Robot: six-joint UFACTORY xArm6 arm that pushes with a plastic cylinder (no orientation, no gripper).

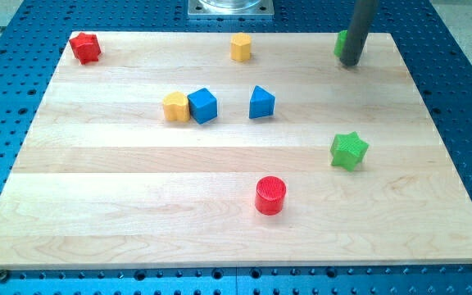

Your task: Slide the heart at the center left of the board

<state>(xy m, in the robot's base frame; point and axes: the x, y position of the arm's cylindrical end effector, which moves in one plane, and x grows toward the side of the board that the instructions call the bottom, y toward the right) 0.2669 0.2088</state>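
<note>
One yellow heart [176, 106] touches a blue cube [203, 105] (my tip [351, 62], no gripper, is far right).

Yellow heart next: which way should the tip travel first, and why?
Probably sweep my tip from the green block at the view's top right toward the view's left and down, around the blue blocks, since the blue cube touches the right side of the yellow heart.
</note>
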